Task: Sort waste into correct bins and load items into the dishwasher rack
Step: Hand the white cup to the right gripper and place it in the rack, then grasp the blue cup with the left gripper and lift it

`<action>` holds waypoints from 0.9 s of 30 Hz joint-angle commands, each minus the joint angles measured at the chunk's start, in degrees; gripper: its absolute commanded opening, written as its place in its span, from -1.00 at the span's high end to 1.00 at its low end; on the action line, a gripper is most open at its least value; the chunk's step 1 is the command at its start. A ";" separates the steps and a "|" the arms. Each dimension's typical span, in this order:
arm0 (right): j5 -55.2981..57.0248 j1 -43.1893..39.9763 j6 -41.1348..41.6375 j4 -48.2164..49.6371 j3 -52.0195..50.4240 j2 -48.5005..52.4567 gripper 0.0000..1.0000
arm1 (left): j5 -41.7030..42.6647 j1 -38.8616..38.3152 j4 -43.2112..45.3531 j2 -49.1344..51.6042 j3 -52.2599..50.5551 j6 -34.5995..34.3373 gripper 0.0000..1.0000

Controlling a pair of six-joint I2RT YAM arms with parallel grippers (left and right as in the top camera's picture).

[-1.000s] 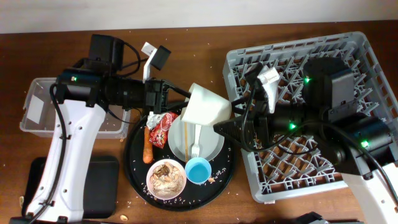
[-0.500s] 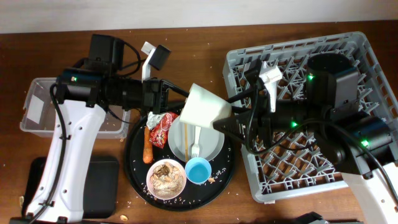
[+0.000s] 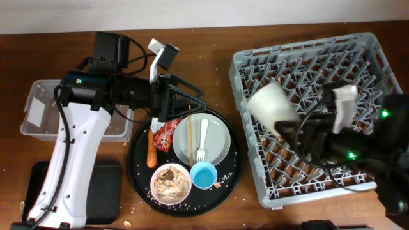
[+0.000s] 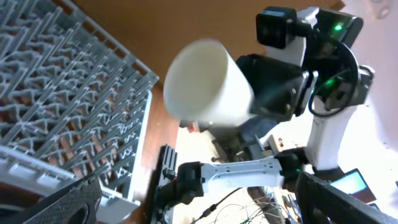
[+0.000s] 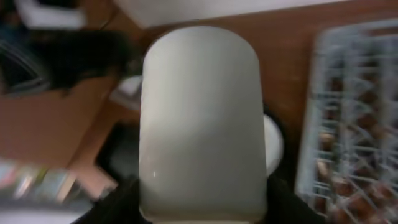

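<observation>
- Dishwasher rack (image 3: 358, 57): grey pegged crate at the table's right. No item is seen seated in it, though the arm hides part.
- Cream cup (image 3: 271, 107): held tilted above the rack's left half and clear of the pegs. Judged in transit for loading.
- Right gripper (image 3: 289, 124): jaws clamped on the cup's base end, with the cup projecting beyond them.
- Left gripper (image 3: 186, 105): jaws spread wide and empty, over the far rim of the round tray (image 3: 135, 167), near the wrapper (image 3: 167, 131). Judged ready for waste.
</observation>
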 commanded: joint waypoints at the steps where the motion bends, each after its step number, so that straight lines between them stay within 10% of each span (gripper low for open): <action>1: 12.41 -12.92 4.22 -9.60 -0.09 1.09 0.06 | -12.83 -0.02 -1.64 -0.57 0.37 -0.20 -0.98; 5: 24.02 -28.76 4.24 -20.20 -0.92 11.96 0.06 | -30.34 -0.02 -9.16 -0.57 0.37 -0.76 -0.96; 11: 24.94 -31.52 3.82 -20.00 -2.62 28.70 0.03 | -32.44 -0.02 -10.71 -0.57 0.37 -0.72 -0.95; 13: 24.90 -31.15 4.07 -19.26 -2.62 30.10 -0.41 | -33.14 -0.02 -10.71 -0.57 0.37 -0.72 -0.95; 17: 23.19 -31.08 2.47 -18.93 -0.33 25.90 -0.53 | -40.37 -2.80 -13.42 -0.57 0.37 -1.03 -0.78; 20: 4.39 -31.08 -7.13 -18.25 1.60 15.61 -0.54 | -66.53 -8.87 -15.39 -0.57 -1.20 -15.32 -0.59; 27: 0.85 -25.68 -8.31 -17.57 1.57 3.58 -0.66 | -68.39 -18.95 -5.14 -0.50 -23.52 -24.44 -0.18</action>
